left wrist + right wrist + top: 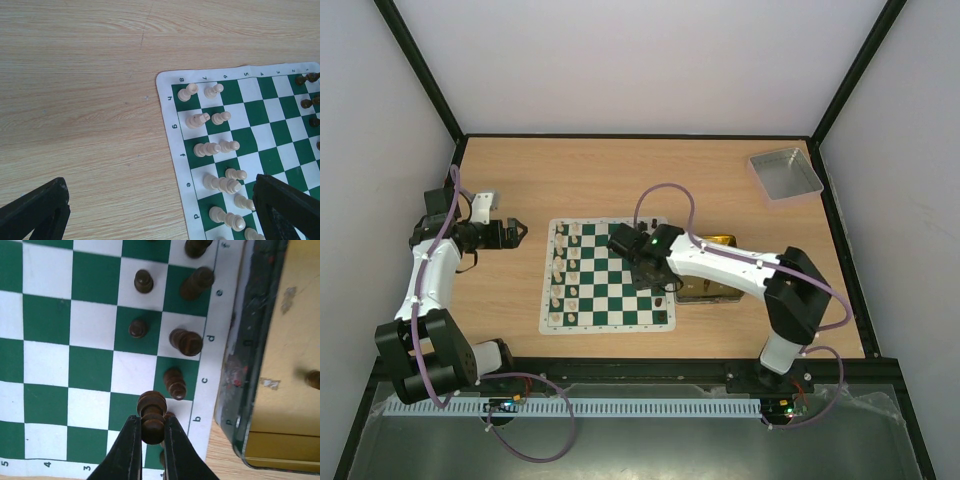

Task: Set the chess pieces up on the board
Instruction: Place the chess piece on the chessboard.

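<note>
Over the middle of the board's right side, my right hand (152, 430) is clenched on a dark piece (152, 412), its two fingers (127, 450) pinching the piece just below its round head. Its foot is clear of the square beneath. That arm rises from its base at the near edge with the elbow lifted. Its forearm stretches leftward across the gold tray (280, 390), and the wrist is bent so the hand points down. Other dark pieces (186, 341) stand in the two files along the board's right edge, just beside the tray. My left arm is folded at the left side of the worktop (75, 75), the forearm reaching away from me and the wrist turned so my left hand (160, 215) faces right toward the board. It hangs released, fingers spread wide apart, above bare wood beside the board's left border. Cream pieces (212, 149) stand in two files along that left edge.
</note>
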